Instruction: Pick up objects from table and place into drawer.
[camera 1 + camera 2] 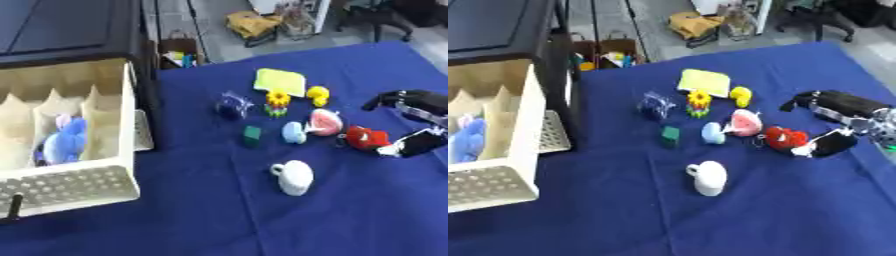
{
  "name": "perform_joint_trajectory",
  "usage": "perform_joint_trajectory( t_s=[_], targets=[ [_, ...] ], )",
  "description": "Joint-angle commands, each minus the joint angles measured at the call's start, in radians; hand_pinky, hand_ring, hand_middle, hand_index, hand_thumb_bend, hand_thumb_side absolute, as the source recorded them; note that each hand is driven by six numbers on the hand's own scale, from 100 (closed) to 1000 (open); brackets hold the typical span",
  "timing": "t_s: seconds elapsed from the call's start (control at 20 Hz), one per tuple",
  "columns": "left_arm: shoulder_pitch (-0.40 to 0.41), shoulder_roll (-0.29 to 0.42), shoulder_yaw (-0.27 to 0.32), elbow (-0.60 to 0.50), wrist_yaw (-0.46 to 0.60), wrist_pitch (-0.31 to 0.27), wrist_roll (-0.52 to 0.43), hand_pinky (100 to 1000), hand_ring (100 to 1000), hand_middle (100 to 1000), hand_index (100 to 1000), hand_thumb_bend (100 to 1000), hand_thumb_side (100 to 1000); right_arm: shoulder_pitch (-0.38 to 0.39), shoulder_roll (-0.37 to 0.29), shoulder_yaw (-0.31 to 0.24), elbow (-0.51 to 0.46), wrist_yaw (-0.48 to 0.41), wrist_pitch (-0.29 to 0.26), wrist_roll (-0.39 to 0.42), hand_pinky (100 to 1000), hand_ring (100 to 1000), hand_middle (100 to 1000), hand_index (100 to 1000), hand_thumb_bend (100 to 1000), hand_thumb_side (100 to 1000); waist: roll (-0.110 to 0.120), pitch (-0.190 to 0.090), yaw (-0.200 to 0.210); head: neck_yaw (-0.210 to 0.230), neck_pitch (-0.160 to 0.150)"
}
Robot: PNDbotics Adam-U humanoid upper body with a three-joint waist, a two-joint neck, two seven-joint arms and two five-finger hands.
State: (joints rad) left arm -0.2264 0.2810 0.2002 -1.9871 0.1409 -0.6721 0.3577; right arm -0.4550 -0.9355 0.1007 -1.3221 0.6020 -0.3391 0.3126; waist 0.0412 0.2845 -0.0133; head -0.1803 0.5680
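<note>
1. The right hand [840,120] comes in from the right edge over the blue tablecloth [262,215]. The right eye view shows more of it, with the wrist and forearm running off toward the edge; the left eye view cuts it at the frame border.
2. Its upper fingers [385,100] reach left and hang open above the cloth, while a lower black part with a white tip lies just beside the red toy [782,138]. Nothing is grasped; whether that tip touches the toy cannot be told.
3. The red toy lies on the cloth right of the pink round toy [325,122]. Left of that lie a light blue piece [294,133] and a small green block [252,135].
4. Farther back sit a yellow square pad [280,81], a yellow duck shape [318,95], a yellow flower toy [277,101] and a clear purple object [234,105] whose form is too blurred to make out.
5. A white cup [708,177] lies nearer the robot, alone.
6. The open cream drawer [79,187] stands at the left. The left eye view shows its dividers and a blue-and-pink plush [63,142] inside; in the right eye view the plush is partly cut off by the frame edge.
7. The left hand shows in neither view.
</note>
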Motion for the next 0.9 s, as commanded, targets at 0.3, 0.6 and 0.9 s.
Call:
perform_joint_trajectory(
  t_s=[0.3, 0.6, 0.9],
  targets=[
    [-0.009, 0.011, 0.0, -0.013, 0.002, 0.001, -0.006, 513, 613, 647, 821, 188, 1000, -0.041, -0.01, 0.009, 0.055, 0.036, -0.009, 0.001, 818, 902, 782, 896, 569, 500, 0.0, -0.009, 0.005, -0.001, -0.02],
    [-0.007, 0.007, -0.002, -0.013, 0.0, 0.0, -0.009, 513, 614, 647, 821, 191, 1000, -0.054, -0.001, 0.011, 0.101, 0.056, -0.008, -0.003, 818, 903, 782, 895, 567, 496, 0.002, -0.007, 0.01, -0.004, -0.024],
    [-0.007, 0.005, -0.003, -0.013, -0.002, 0.0, -0.01, 512, 614, 648, 821, 191, 1000, -0.06, 0.002, 0.006, 0.132, 0.075, -0.003, -0.015, 819, 903, 781, 895, 561, 497, 0.003, -0.005, 0.009, -0.008, -0.028]
  ],
)
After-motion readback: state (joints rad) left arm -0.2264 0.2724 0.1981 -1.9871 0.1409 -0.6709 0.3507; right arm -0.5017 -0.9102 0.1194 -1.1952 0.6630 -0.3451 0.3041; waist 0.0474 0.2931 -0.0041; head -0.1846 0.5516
